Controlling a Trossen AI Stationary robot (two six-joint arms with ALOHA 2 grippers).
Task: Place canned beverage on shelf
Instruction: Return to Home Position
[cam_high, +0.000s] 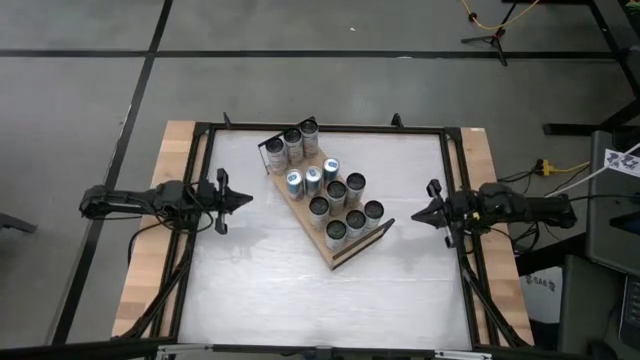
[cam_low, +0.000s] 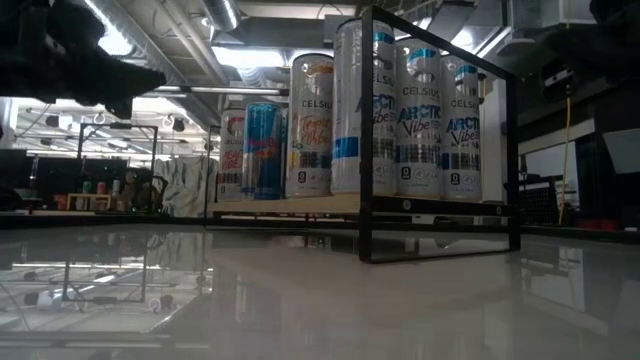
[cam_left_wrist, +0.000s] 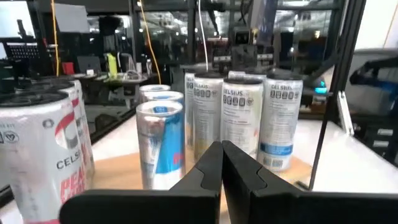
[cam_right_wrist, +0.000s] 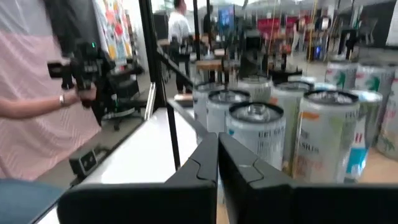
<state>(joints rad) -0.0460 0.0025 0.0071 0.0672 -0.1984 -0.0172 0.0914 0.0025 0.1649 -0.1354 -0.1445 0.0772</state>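
Beside shelf (cam_high: 312, 225), both grippers (cam_high: 247, 199) (cam_high: 415, 212) closed, empty.

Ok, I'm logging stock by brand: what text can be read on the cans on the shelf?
"CELSIUS": white-blue can.
"ARCTIC Vibe": same can.
"CELSIUS": white-orange can; its flavour script is blurred.
Blue can: print unreadable.
Small print on all cans: too small.

The left arm (cam_high: 140, 200) and the right arm (cam_high: 520, 208) are built of dark, nearly black segments, and the left gripper (cam_high: 238, 200) and right gripper (cam_high: 420, 212) are each tapered to a narrow tip. Seen close, the fingers (cam_left_wrist: 208, 171) (cam_right_wrist: 205, 165) are shown as flat matte-black blades, notched along the inner edge and mounted on a broad black crossbar (cam_left_wrist: 143, 205). Thin dark cables (cam_high: 148, 232) are seen looping beside the arms.
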